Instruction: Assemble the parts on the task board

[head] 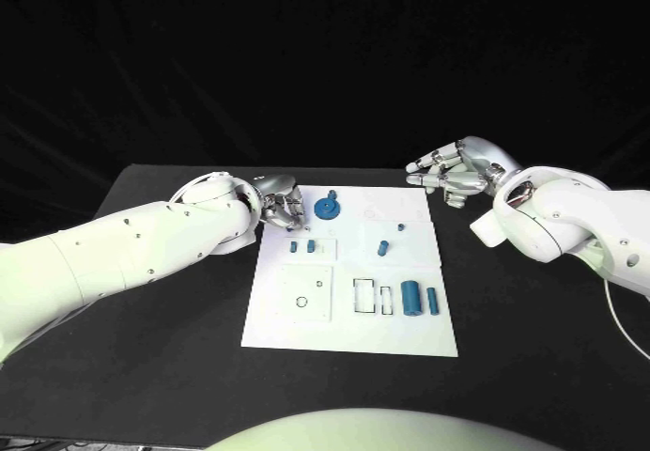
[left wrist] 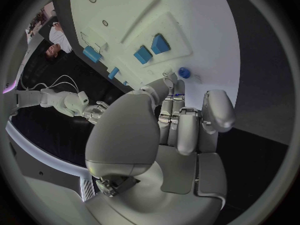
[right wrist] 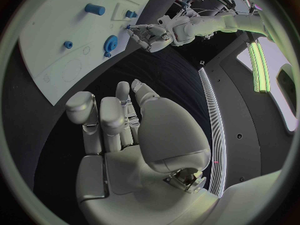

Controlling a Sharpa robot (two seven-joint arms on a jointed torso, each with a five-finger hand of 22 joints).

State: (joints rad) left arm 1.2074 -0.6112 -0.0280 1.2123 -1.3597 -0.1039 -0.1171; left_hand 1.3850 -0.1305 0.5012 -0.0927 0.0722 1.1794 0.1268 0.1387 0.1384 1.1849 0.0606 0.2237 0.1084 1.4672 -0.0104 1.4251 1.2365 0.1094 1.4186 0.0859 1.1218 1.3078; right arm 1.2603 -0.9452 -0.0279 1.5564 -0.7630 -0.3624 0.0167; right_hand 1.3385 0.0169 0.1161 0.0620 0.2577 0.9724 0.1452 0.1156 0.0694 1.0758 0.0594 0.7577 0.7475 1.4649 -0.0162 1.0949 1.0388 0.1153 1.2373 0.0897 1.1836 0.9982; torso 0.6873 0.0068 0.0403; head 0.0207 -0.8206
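Progress check, head view: I judge the assembly barely begun. White rectangular task board (head: pixel 349 334) lies mid-table on the black table (head: pixel 162 376), and most small blue parts look loose or unseated. Blue gear-shaped wheel with its knob (head: pixel 328 206) sits near the board's far edge; a small blue peg (head: pixel 402 226) and a slanted blue pin (head: pixel 382 248) lie near the middle; two short blue blocks (head: pixel 302 246) sit on the left-hand panel; a thick blue cylinder (head: pixel 410 299) and a slimmer blue rod (head: pixel 434 301) lie beside an outlined rectangular slot (head: pixel 364 295) that looks unfilled (seating I cannot confirm). My silver left hand (head: pixel 281 209) hovers at the board's far-left corner, just beside the gear, fingers curled inward; the left wrist view shows nothing grasped. My silver right hand (head: pixel 458 169) hangs off the far-right corner, clear of the board, fingers loosely bent and apart, holding nothing. Remaining: essentially all insertions.
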